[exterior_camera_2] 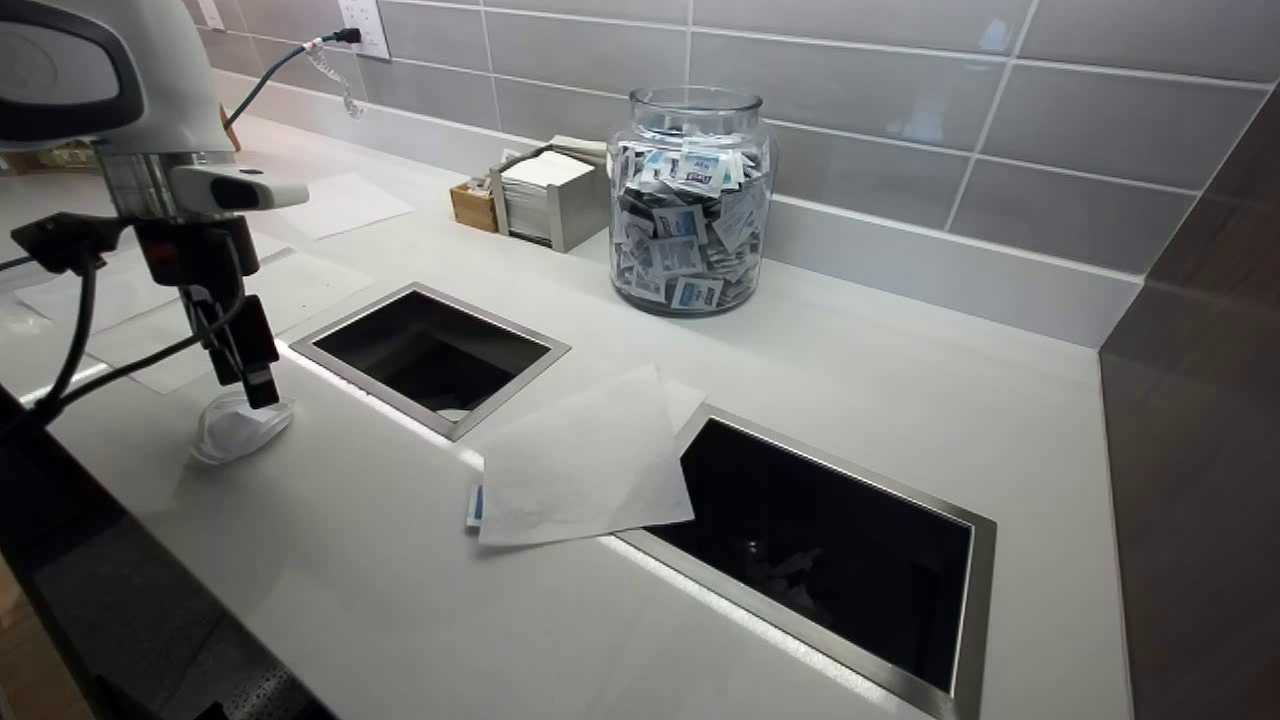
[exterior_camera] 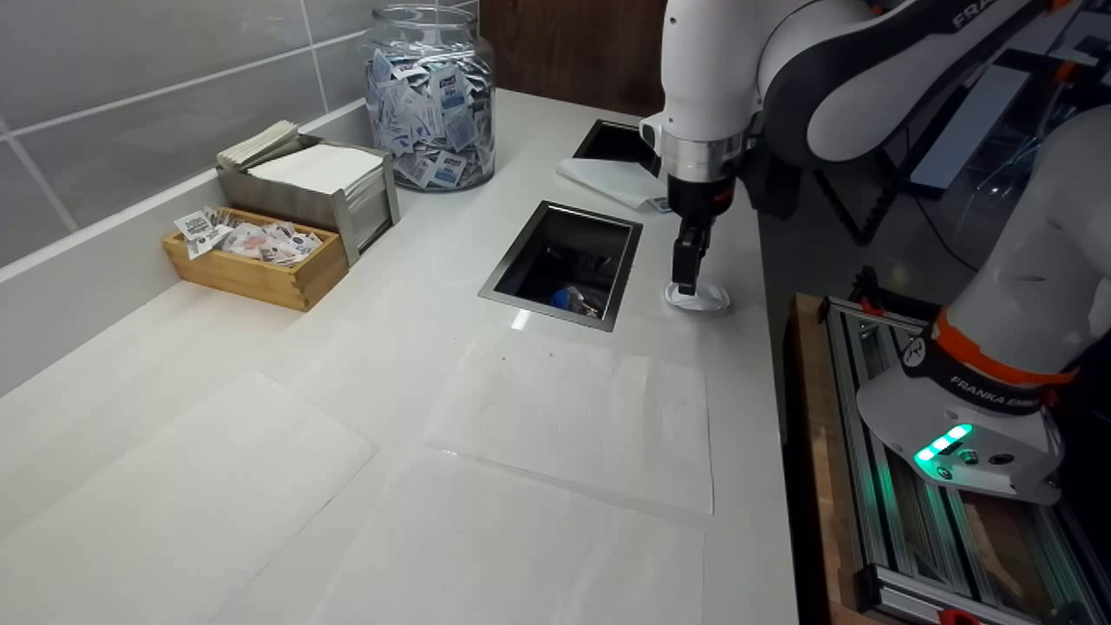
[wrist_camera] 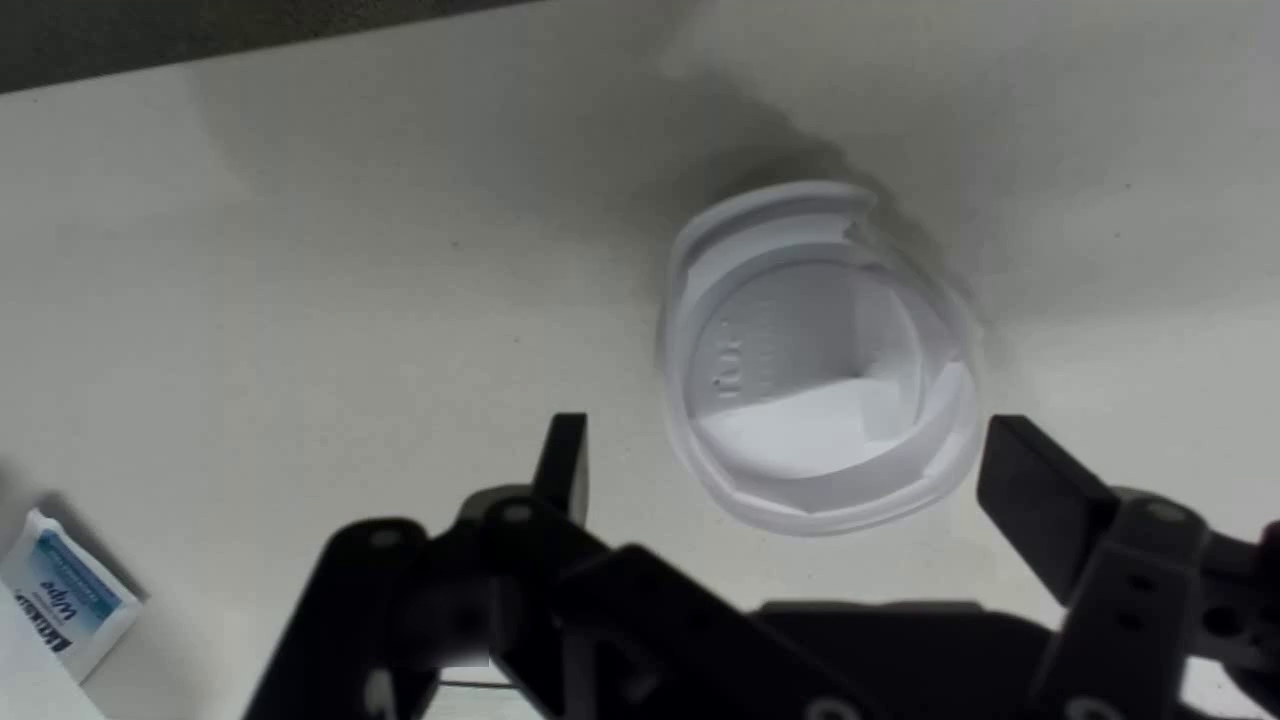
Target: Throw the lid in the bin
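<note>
In an exterior view, the lid (exterior_camera: 710, 300) lies on the counter (exterior_camera: 408, 312) under the gripper (exterior_camera: 686, 285), a bin (exterior_camera: 548, 309) toward nine o'clock. In an exterior view, paper (exterior_camera_2: 585, 480) lies at the lid's three. Wrist view: the gripper stands spread, the lid toward twelve.

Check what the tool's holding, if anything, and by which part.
Nothing: the tool is open, and the white cup lid rests on the counter. In the wrist view, counter surface shows between the lid and the jaw at the picture's left.
</note>
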You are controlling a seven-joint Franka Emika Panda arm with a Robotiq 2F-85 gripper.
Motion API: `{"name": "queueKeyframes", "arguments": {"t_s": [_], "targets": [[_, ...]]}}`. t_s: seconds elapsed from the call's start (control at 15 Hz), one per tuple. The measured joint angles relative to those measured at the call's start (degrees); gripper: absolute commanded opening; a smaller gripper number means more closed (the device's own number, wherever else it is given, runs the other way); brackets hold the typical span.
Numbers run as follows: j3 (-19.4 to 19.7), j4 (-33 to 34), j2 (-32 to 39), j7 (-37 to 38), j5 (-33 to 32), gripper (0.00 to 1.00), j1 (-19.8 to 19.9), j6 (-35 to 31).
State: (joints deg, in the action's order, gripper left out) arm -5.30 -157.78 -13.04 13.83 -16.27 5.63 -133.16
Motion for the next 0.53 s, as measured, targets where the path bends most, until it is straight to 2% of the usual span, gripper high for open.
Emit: {"name": "queueKeyframes", "arguments": {"t_s": [0.53], "targets": [[1.5, 0.3, 6.0, -7.8, 0.1, 1.00, -1.4, -0.5]]}}
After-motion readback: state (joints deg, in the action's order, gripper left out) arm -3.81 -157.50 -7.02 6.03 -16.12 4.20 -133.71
